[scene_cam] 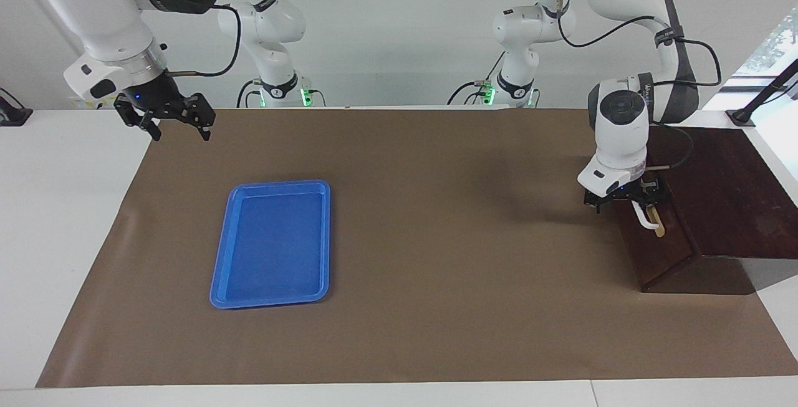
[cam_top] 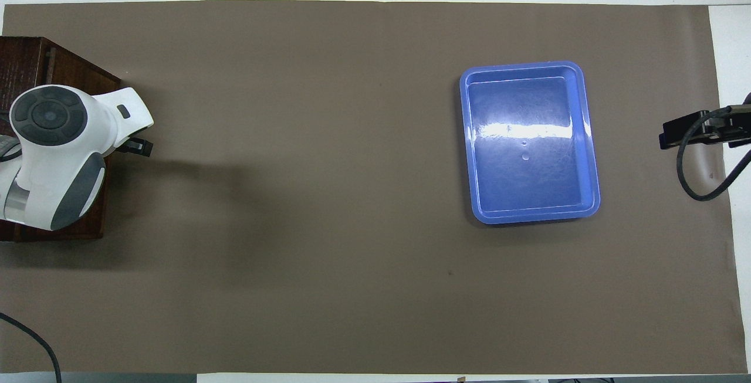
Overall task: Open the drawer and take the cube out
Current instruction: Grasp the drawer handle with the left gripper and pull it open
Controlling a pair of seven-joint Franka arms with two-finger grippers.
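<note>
The drawer [scene_cam: 662,250] is a dark brown front in a dark wooden box [scene_cam: 729,195] at the left arm's end of the table, and it looks closed. Its white bar handle [scene_cam: 647,219] sits on a brass strip. My left gripper [scene_cam: 626,202] is down at the middle of the handle. In the overhead view my left arm [cam_top: 53,136] covers most of the box [cam_top: 35,60] and the drawer front. My right gripper [scene_cam: 167,123] is open and empty, held up over the brown mat's edge at the right arm's end; it also shows in the overhead view [cam_top: 698,128]. The yellow cube is hidden.
A flat blue plastic tray [scene_cam: 274,245] lies empty on the brown mat [scene_cam: 436,239] toward the right arm's end; it also shows in the overhead view [cam_top: 528,183]. White table surface borders the mat at both ends.
</note>
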